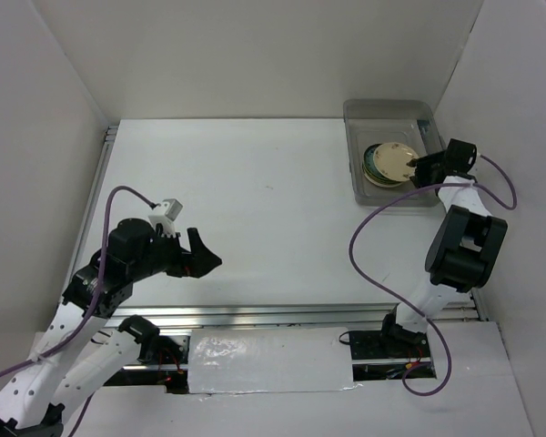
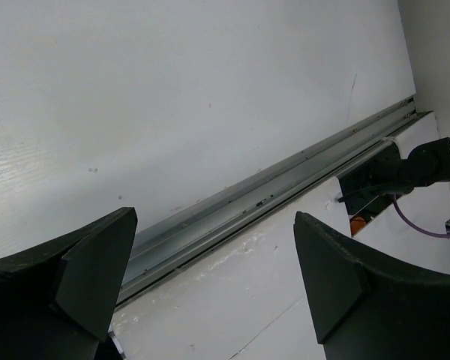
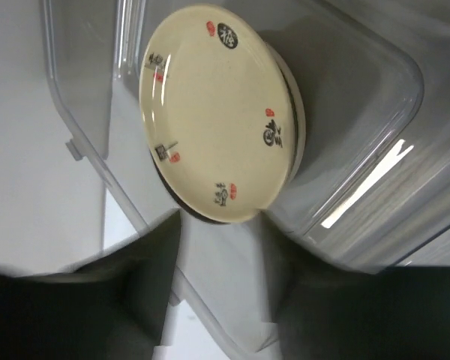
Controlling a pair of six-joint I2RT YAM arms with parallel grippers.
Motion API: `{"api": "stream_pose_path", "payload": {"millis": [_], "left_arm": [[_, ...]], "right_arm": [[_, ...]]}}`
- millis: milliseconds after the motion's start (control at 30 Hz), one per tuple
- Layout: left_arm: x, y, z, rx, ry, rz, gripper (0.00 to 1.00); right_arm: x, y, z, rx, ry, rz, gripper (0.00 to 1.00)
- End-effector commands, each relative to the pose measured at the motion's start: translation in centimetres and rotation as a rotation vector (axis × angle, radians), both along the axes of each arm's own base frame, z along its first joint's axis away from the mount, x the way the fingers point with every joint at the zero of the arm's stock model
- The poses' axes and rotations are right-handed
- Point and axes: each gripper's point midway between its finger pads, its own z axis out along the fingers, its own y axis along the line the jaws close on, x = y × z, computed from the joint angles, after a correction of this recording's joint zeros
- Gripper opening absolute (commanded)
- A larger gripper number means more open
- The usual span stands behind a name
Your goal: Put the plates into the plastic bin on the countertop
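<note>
Right gripper (image 3: 221, 307): the 2 fingers are spread apart with a clear gap and pinch nothing. It hangs over the right wall of the bin, just beside the right rim of the top plate. Both fingers are blurred in the right wrist view, so contact with the bin wall cannot be told.

Left gripper (image 2: 217, 285): the 2 black, wedge-shaped fingers (image 2: 90, 270) are spread wide with nothing between them. It hangs above the near left part of the countertop, well apart from the bin.

Countertop (image 1: 255, 200): flat, white, matte and rectangular. A ribbed metal rail (image 2: 270, 187) runs along its near edge, and plain white walls (image 1: 255, 55) enclose it.

Bin (image 1: 391, 111): clear, greyish plastic, rectangular, with rounded corners and low, glossy walls. It stands in the far right corner of the countertop, and its long axis appears to run from near to far.

Plates (image 1: 389, 164): 1 stack, lying flat and face up in the near half of the bin. The stack is slightly offset, and greenish rims show on its left side.

Top plate (image 3: 217, 112): round, shallow, cream and glossy. A dark rim shows beneath its edge.

Marks: small red and dark characters are spaced around the face of the top plate, including 1 dark round mark (image 3: 226, 34).
</note>
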Motion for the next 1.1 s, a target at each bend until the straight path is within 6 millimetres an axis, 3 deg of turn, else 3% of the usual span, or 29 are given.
{"api": "stream_pose_path", "payload": {"millis": [0,100,233,267,300,333,367,400,433,467,533,600,633,700,733,833,933,1067], "left_arm": [[0.5,0.0,0.8,0.004,-0.042,-0.002,0.99],[1.4,0.7,0.5,0.032,-0.023,0.062,0.99],[2.6,2.2,1.2,0.085,-0.032,0.161,0.99],[3.1,2.6,2.5,0.088,-0.063,0.186,0.99],[3.4,2.8,2.8,0.101,-0.065,0.200,0.99],[4.5,4.1,3.2,0.148,-0.095,0.276,0.99],[5.1,4.8,4.0,0.173,-0.108,0.315,0.99],[5.7,5.6,4.2,0.202,-0.118,0.357,0.99],[6.4,7.3,5.0,0.250,-0.146,0.447,0.99],[7.2,7.9,5.0,0.284,-0.140,0.489,0.99],[8.2,9.6,6.0,0.335,-0.161,0.572,0.99],[9.0,10.8,5.8,0.374,-0.133,0.609,0.99],[9.4,11.2,6.6,0.369,-0.144,0.623,0.99],[10.0,12.3,6.9,0.385,-0.139,0.648,0.99],[10.1,12.6,7.8,0.380,-0.155,0.659,0.99],[9.7,14.8,9.4,0.415,-0.166,0.747,0.99],[8.1,16.5,10.6,0.416,-0.182,0.819,0.99],[5.5,16.2,10.9,0.339,-0.204,0.804,0.99]], "right_arm": [[0.1,1.1,2.3,-0.015,-0.065,0.030,0.60],[-0.9,2.1,4.3,-0.043,-0.073,0.036,1.00],[-3.3,4.5,7.5,-0.154,-0.120,0.094,1.00],[-4.0,6.0,9.1,-0.189,-0.146,0.125,1.00],[-4.9,6.4,9.4,-0.224,-0.128,0.131,1.00],[-5.5,7.1,9.9,-0.294,-0.126,0.181,1.00],[-6.5,9.2,11.7,-0.344,-0.157,0.237,1.00],[-7.6,10.1,11.8,-0.421,-0.135,0.295,1.00],[-8.9,10.7,13.6,-0.485,-0.166,0.302,1.00],[-10.3,12.9,13.3,-0.538,-0.136,0.387,1.00],[-13.0,14.1,15.3,-0.622,-0.169,0.401,1.00],[-15.7,15.8,15.6,-0.677,-0.165,0.468,1.00],[-17.6,16.0,17.2,-0.691,-0.216,0.467,1.00],[-20.5,17.0,17.5,-0.702,-0.230,0.516,1.00],[-22.6,17.0,19.0,-0.703,-0.300,0.515,1.00],[-26.8,16.9,20.0,-0.690,-0.369,0.553,1.00],[-30.1,16.6,20.3,-0.661,-0.416,0.585,1.00],[-33.8,16.3,20.4,-0.633,-0.466,0.633,1.00]]}}
